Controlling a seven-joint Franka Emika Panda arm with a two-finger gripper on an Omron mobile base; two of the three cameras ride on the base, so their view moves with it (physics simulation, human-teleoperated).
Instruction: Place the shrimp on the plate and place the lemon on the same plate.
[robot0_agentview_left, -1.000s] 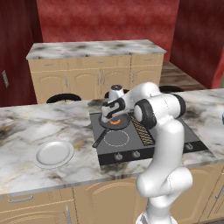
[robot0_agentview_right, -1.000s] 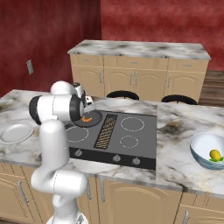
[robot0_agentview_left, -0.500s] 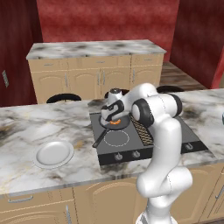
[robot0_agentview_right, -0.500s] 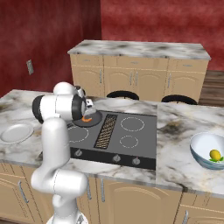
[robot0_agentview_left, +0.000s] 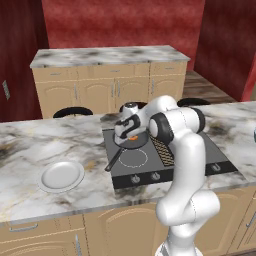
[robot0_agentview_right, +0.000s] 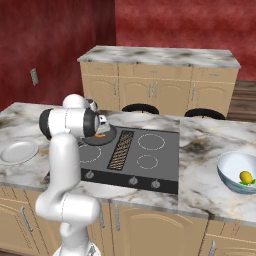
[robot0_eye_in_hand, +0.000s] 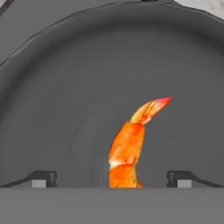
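The orange-red shrimp (robot0_eye_in_hand: 129, 146) lies curled on the floor of the black frying pan (robot0_eye_in_hand: 83, 83). My gripper (robot0_eye_in_hand: 113, 179) hangs open just above it, with one fingertip (robot0_eye_in_hand: 43, 178) on each side of the shrimp and nothing between them gripped. From the base I see the hand (robot0_agentview_left: 128, 129) low over the pan (robot0_agentview_left: 131, 144) and the shrimp (robot0_agentview_left: 134, 139). The white-grey plate (robot0_agentview_left: 61, 176) sits on the counter left of the stove, also the plate (robot0_agentview_right: 19, 151). The yellow lemon (robot0_agentview_right: 245, 177) rests in a bluish bowl (robot0_agentview_right: 235, 167) at the far right.
The pan stands on the rear left burner of a black cooktop (robot0_agentview_left: 170, 160), its handle (robot0_agentview_left: 113, 161) pointing toward the front left. My white arm (robot0_agentview_right: 67, 150) rises in front of the stove. A second counter (robot0_agentview_left: 107, 56) with cabinets runs behind.
The arm has shifted only slightly over the pan. The jaws have stayed open and the shrimp has not moved.
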